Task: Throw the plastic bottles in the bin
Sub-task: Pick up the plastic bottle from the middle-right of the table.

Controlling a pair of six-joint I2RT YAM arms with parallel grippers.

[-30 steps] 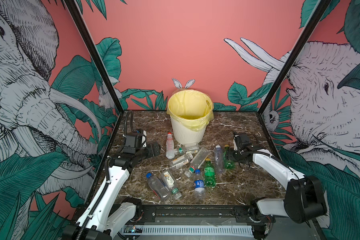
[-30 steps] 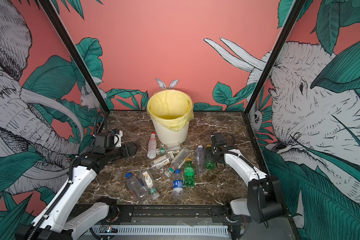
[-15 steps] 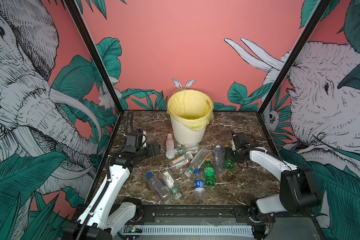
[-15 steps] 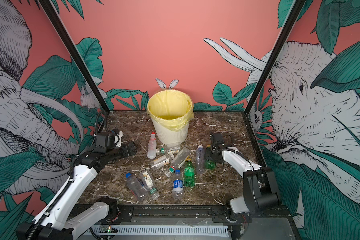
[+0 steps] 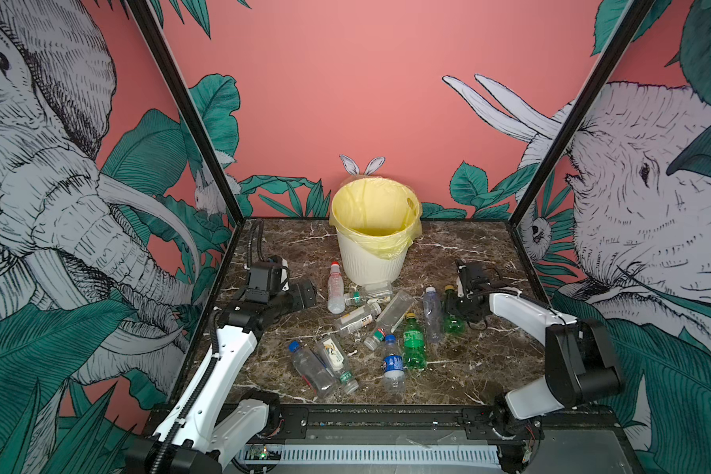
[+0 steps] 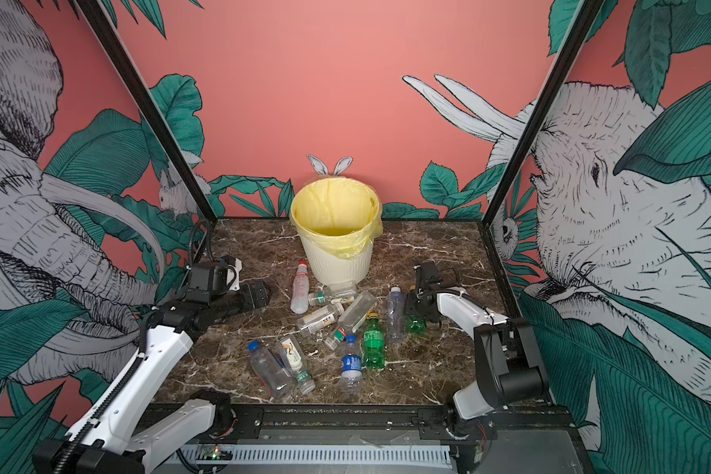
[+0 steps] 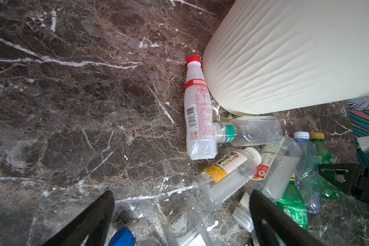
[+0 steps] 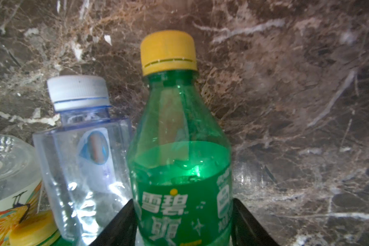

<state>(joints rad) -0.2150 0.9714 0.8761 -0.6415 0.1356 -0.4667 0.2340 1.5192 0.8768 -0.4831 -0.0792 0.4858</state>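
Observation:
Several plastic bottles lie scattered on the marble table in front of the cream ribbed bin (image 5: 372,262) (image 6: 337,262) with its yellow bag. My right gripper (image 8: 183,201) (image 5: 454,305) has a finger pressed on each side of a green bottle (image 8: 179,127) (image 5: 453,323) with a yellow cap, lying at the right end of the heap. A clear white-capped bottle (image 8: 81,138) lies alongside it. My left gripper (image 7: 181,193) (image 5: 304,293) hovers open left of the heap, holding nothing, near a red-capped bottle (image 7: 198,110) (image 5: 335,287) beside the bin wall (image 7: 285,64).
A second green bottle (image 5: 413,340), two blue-capped clear bottles (image 5: 393,365) (image 5: 308,367) and several clear ones (image 5: 358,318) crowd the table's middle. Black frame posts and printed walls close in the left, right and back sides.
The right gripper's jaws have narrowed onto the green bottle, and the right arm's elbow has drawn up and inward. The left arm has stayed nearly still.

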